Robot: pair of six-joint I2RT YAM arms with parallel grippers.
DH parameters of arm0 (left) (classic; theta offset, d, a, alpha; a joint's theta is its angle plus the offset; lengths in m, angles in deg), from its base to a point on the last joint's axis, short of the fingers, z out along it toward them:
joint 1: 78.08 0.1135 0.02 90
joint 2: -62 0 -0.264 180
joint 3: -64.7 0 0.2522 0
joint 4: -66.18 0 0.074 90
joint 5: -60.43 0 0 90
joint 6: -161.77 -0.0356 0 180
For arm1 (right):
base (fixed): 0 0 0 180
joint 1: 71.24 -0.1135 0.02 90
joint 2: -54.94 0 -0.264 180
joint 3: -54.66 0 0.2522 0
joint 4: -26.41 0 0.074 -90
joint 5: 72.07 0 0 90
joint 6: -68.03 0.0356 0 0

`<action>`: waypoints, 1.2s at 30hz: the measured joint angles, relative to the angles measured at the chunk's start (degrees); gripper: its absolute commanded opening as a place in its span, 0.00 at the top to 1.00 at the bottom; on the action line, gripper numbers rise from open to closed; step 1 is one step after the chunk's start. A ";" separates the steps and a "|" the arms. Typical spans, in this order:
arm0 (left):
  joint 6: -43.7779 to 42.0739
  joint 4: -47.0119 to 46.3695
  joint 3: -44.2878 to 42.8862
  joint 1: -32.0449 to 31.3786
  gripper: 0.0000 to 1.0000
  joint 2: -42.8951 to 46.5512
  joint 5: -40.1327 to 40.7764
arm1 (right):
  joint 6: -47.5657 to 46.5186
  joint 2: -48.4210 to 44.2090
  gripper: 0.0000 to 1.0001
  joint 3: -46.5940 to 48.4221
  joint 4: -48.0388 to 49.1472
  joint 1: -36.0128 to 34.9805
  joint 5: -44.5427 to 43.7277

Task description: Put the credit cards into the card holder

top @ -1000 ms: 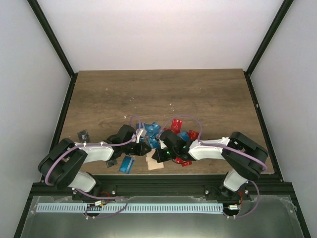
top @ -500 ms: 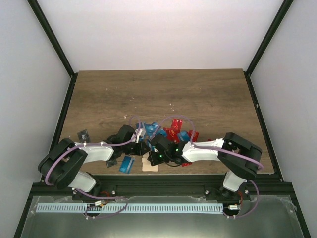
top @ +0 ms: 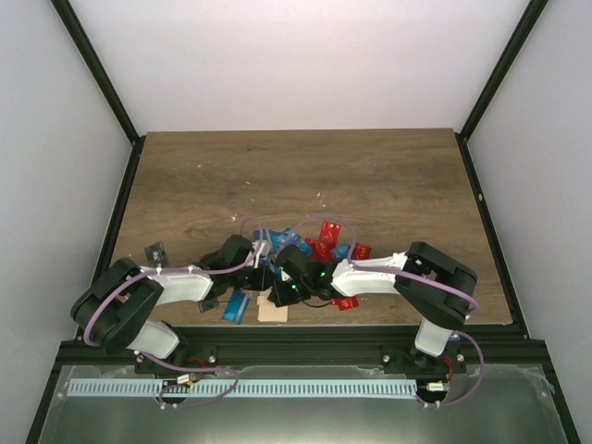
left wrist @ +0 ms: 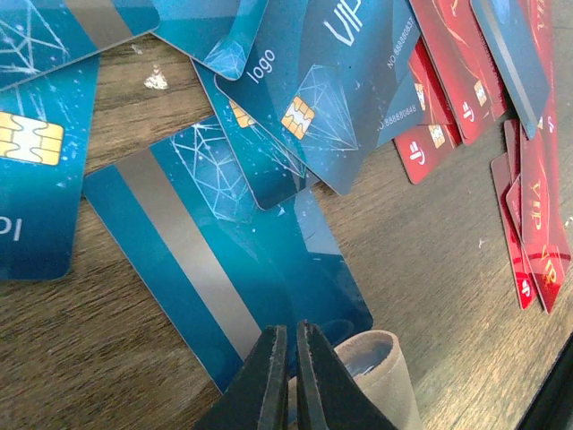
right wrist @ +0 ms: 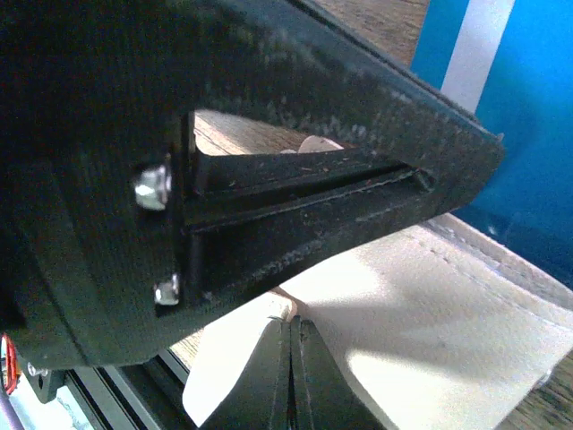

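Note:
A loose pile of blue credit cards (left wrist: 322,90) and red ones (left wrist: 466,72) lies on the wooden table. My left gripper (left wrist: 288,330) is shut on the near edge of a blue card with a silver stripe (left wrist: 206,242), and that card's corner sits at the open mouth of the beige card holder (left wrist: 394,376). My right gripper (right wrist: 292,321) is shut on the holder's pale edge (right wrist: 421,331), right under the left gripper's black body (right wrist: 224,134). In the top view the two grippers, left (top: 266,275) and right (top: 285,294), meet above the holder (top: 271,313) near the table's front edge.
More cards lie scattered: a blue one (top: 238,306) by the front edge, a red one (top: 344,302) under the right arm, a dark one (top: 157,251) at the left, and the red pile (top: 324,248). The black frame rail (top: 296,338) runs just in front.
My right arm has moved a little left, carrying the card holder with it. The left arm has stayed where it was.

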 measured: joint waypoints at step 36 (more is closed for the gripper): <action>-0.87 8.55 -0.94 -0.39 0.89 10.08 6.05 | -0.83 -2.19 0.73 12.48 -29.35 -1.42 -7.21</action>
